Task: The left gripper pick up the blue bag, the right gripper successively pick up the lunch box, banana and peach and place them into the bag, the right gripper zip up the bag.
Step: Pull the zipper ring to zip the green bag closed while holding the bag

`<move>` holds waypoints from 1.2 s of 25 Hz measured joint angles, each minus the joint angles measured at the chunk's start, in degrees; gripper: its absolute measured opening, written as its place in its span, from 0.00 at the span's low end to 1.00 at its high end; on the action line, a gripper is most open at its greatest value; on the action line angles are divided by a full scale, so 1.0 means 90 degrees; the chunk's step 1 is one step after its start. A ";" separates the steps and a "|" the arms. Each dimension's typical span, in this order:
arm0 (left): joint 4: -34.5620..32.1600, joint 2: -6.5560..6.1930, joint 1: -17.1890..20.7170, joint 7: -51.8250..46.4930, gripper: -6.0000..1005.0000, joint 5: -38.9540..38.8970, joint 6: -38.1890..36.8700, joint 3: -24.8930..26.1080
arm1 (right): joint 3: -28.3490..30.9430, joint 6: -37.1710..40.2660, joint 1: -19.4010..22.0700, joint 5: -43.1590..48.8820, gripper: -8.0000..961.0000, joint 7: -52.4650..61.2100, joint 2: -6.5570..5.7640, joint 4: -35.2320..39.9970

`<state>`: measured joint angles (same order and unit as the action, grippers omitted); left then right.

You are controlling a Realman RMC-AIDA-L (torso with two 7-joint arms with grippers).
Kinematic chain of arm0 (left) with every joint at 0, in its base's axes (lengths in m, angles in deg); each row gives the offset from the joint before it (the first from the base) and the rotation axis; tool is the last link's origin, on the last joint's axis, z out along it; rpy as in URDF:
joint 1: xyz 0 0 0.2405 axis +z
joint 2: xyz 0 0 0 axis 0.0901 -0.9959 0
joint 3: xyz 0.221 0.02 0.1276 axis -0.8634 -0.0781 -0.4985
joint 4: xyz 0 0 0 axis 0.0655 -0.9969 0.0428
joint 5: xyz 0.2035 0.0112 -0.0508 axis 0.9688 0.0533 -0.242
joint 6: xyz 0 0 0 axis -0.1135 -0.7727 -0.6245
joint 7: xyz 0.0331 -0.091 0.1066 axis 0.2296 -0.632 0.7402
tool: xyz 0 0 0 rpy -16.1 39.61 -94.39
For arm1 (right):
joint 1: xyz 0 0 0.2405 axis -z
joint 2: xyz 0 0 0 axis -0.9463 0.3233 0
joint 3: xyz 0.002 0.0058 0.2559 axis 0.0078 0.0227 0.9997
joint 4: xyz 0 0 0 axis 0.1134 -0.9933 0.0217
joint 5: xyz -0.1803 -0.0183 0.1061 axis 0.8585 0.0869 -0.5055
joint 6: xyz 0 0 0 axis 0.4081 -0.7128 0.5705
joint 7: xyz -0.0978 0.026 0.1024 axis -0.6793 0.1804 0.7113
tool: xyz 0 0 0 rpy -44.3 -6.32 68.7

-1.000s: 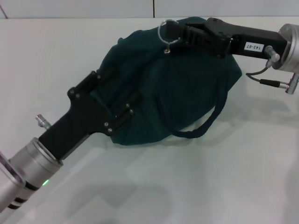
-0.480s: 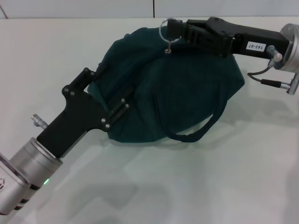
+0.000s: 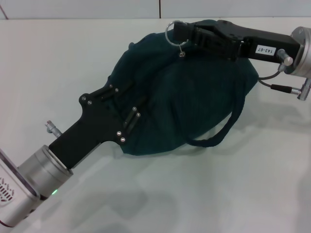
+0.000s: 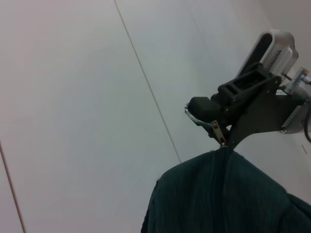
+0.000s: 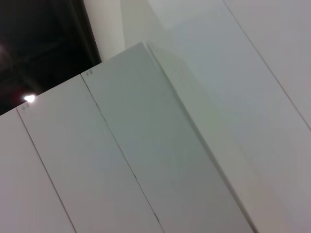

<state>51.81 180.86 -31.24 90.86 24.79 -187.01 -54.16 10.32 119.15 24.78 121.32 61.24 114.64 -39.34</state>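
A dark teal-blue fabric bag [image 3: 180,97], bulging and rounded, lies on the white surface [image 3: 233,194] with its thin strap loop [image 3: 218,133] trailing off the side nearest the robot's right. The left hand [image 3: 127,109], a black flat-plated part on a silver wrist, is pressed into the bag's near-left edge, its fingers closing on the cloth there. The right hand [image 3: 179,33] reaches to the bag's far top edge and is clamped on a small silver ring zipper pull [image 3: 173,32], whose metal tab [image 3: 182,54] hangs down against the fabric. From the left wrist view the same right hand [image 4: 206,109] stands above the bag's crest [image 4: 228,194], the pull [image 4: 217,131] dangling onto it. The right wrist view shows pale panels and a dark area with a bright light.
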 joint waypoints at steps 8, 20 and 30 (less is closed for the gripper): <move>0.0014 0.0000 -0.0014 -0.0027 0.17 -0.0023 0.0024 0.0020 | 0.0000 0.0000 -0.0003 0.0000 0.05 -0.0001 0.0000 -0.0009; -0.0001 -0.0028 0.0037 -0.0602 0.04 -0.0019 -0.0405 0.0020 | 0.0045 0.0053 0.0138 -0.0087 0.05 -0.0002 -0.0011 -0.0016; -0.0014 -0.0054 0.0074 -0.0959 0.04 0.0000 -0.0669 0.0020 | 0.0074 0.0081 0.0414 -0.0242 0.05 -0.0001 -0.0038 -0.0008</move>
<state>51.69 180.37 -30.57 82.23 24.79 -193.04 -53.98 10.99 119.88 28.50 119.14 61.23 114.30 -39.41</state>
